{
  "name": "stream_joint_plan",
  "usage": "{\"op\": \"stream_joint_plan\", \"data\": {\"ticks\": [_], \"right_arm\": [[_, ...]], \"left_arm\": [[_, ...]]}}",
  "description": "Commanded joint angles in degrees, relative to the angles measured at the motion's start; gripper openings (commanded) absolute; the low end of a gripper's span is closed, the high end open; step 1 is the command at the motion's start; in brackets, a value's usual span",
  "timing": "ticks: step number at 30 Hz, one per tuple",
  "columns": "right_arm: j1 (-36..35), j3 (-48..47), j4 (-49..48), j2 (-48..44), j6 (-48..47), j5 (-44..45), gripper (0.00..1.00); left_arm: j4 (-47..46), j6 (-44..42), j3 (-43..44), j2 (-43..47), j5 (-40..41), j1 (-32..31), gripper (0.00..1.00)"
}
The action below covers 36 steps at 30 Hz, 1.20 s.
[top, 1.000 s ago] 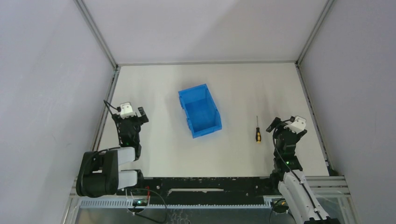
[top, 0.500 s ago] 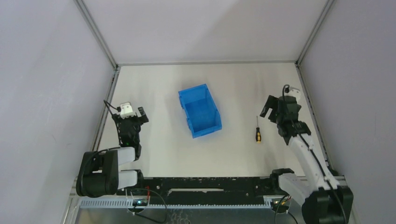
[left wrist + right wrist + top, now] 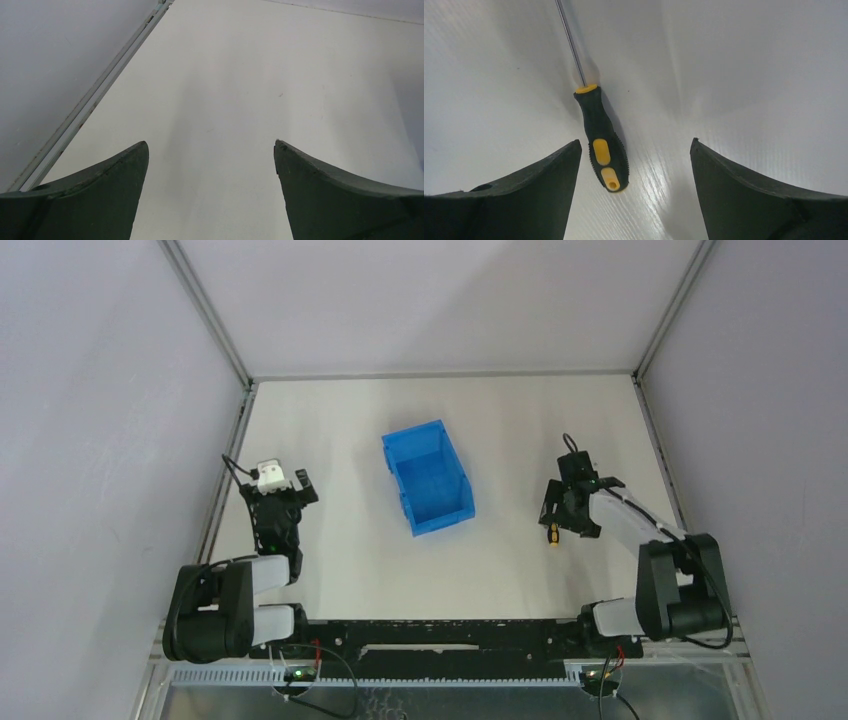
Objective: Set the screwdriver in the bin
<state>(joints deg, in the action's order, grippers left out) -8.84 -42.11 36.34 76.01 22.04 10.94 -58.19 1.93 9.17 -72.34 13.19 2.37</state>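
The screwdriver (image 3: 551,534) lies flat on the white table, right of the blue open-top bin (image 3: 428,476). In the right wrist view its black and yellow handle (image 3: 601,144) lies between my right fingers, nearer the left finger, with the metal shaft pointing away. My right gripper (image 3: 563,516) is open and low over the handle, not touching it; it also shows in the right wrist view (image 3: 635,145). My left gripper (image 3: 283,480) is open and empty at the table's left side, far from the bin; the left wrist view (image 3: 211,145) shows only bare table between its fingers.
Grey enclosure walls with metal frame rails (image 3: 228,465) bound the white table on the left, right and back. The arm bases and a black rail (image 3: 440,632) sit along the near edge.
My right arm has swung out from its folded position near the base, reached forward and left, and lowered its open gripper over the screwdriver's handle. The left arm, bin and screwdriver have not moved.
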Motion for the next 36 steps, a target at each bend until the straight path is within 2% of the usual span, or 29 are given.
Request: {"op": "stream_joint_plan", "data": {"ticks": [1, 4, 5, 8, 11, 16, 23, 29, 36], "right_arm": [[-0.6, -2.4, -2.6, 5.7, -1.6, -2.2, 0.85], [-0.5, -3.3, -2.1, 9.3, -2.3, -1.9, 0.76], [-0.3, -3.6, -2.0, 10.0, -2.5, -2.3, 0.68], [0.0, -3.7, -2.2, 10.6, -3.2, -3.8, 0.26], [0.0, -3.7, -2.4, 8.9, -3.4, -3.5, 0.13], [0.7, -5.7, -0.7, 3.0, -3.8, -2.8, 0.11], [-1.4, -15.6, 6.8, -1.7, -5.6, -4.2, 0.1], [-10.4, -24.4, 7.8, 0.0, -3.4, -9.4, 0.09], [-24.6, -35.6, 4.8, 8.6, -0.4, -11.2, 0.09]], "left_arm": [[-1.9, -0.9, 2.1, 0.4, -0.2, -0.1, 1.0], [-1.9, -0.9, 2.0, 0.4, -0.3, 0.0, 1.0], [-1.9, -0.9, 2.0, 0.4, -0.3, -0.1, 1.0], [-1.9, -0.9, 2.0, 0.4, -0.2, -0.1, 1.0], [-1.9, -0.9, 2.0, 0.4, -0.2, 0.0, 1.0], [-1.9, -0.9, 1.9, 0.4, -0.2, -0.1, 1.0], [-1.9, -0.9, 2.0, 0.4, -0.3, -0.1, 1.0], [-1.9, -0.9, 2.0, 0.4, -0.3, 0.0, 1.0], [-1.9, -0.9, 2.0, 0.4, -0.2, -0.1, 1.0]]}}
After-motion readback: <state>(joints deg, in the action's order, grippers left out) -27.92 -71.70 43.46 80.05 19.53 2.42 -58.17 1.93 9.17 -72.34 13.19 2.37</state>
